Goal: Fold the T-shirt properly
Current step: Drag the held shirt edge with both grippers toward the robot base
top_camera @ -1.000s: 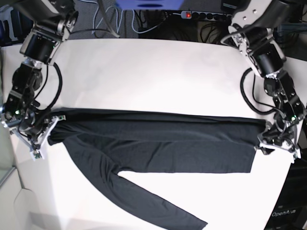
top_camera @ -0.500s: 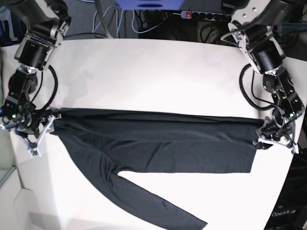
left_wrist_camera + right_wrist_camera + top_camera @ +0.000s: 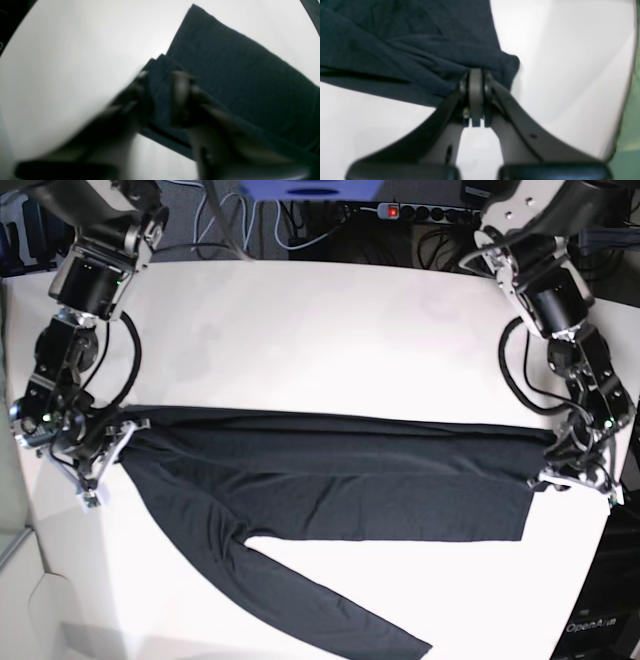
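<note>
T-shirt: lying with its ends below right gripper and left gripper (blurred). Risk: thin cloth slipping free under uneven lift, spoiling fold.

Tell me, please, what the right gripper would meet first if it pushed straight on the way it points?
The right gripper is already shut on nothing, above the edge of the black T-shirt, so going on it would likely push into that bunched cloth first, above the white table.
</note>
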You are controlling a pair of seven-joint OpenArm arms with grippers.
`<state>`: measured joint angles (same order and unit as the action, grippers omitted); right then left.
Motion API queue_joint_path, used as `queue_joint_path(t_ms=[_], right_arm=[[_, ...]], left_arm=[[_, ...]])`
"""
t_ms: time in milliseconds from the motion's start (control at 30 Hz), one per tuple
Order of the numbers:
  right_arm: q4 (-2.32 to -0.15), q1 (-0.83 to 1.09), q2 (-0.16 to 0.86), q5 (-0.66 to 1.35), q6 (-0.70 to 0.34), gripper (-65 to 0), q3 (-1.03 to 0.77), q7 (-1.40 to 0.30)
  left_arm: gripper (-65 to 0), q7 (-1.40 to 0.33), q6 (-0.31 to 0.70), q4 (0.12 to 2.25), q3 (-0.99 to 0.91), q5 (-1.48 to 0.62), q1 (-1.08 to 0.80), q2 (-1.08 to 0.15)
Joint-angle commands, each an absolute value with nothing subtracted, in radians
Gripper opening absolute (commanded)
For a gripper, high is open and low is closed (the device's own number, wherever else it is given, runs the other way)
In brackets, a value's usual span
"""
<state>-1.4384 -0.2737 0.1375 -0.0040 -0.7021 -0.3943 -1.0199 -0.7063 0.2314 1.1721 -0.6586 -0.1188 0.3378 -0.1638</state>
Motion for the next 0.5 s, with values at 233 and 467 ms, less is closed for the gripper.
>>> queue_joint_path(t_ms=[233,467], right_arm=[[-1.454,-0.269,0.151,-0.001,-0.698,-65.0,-0.285,-0.954],[-1.357,-0.265,0.154,-0.001,-0.698,-64.9,-0.285,-0.892]], left_arm=[[-65.0,-0.670,0.229,1.095,-0.504,-0.058,0.380,-0.176],[-65.0,-0.582,0.229,1.029,-0.504,-0.027,0.380,-0.177]])
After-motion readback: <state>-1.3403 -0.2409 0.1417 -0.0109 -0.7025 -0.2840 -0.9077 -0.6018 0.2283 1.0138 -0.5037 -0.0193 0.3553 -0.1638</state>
